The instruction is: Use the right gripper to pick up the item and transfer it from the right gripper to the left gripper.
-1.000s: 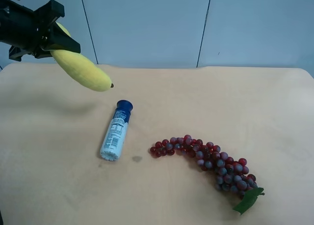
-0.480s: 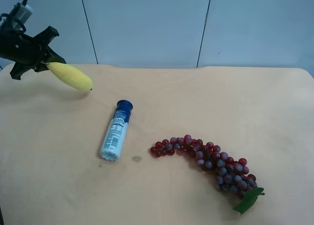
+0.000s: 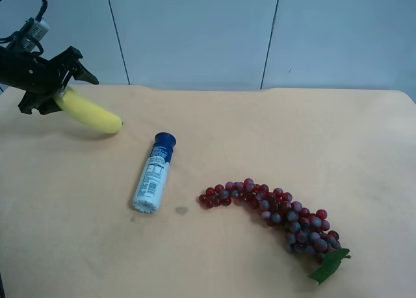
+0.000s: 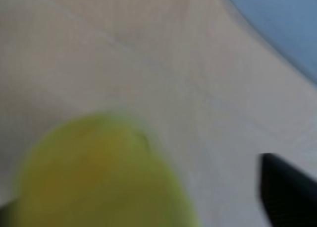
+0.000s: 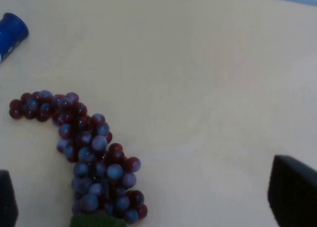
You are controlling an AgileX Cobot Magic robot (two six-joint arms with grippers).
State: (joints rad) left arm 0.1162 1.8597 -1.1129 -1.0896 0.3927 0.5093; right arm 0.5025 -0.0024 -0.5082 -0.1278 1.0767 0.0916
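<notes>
while the left tool [image 3: 57,90] is letting go of the hidden end of the banana [image 3: 91,114], most of the fruit hangs past the jaws toward the bottle [image 3: 153,172], so the soft plush could sag or slide out and drop to the counter [image 3: 260,129] it hovers just above, up and away from the bottle's blue cap. the banana is yellow, curved and fuzzy, a blur in the left wrist view [image 4: 99,177]. the right tool [image 5: 148,197] is spread and empty above the grapes [image 5: 89,152], well apart from the bottle.
</notes>
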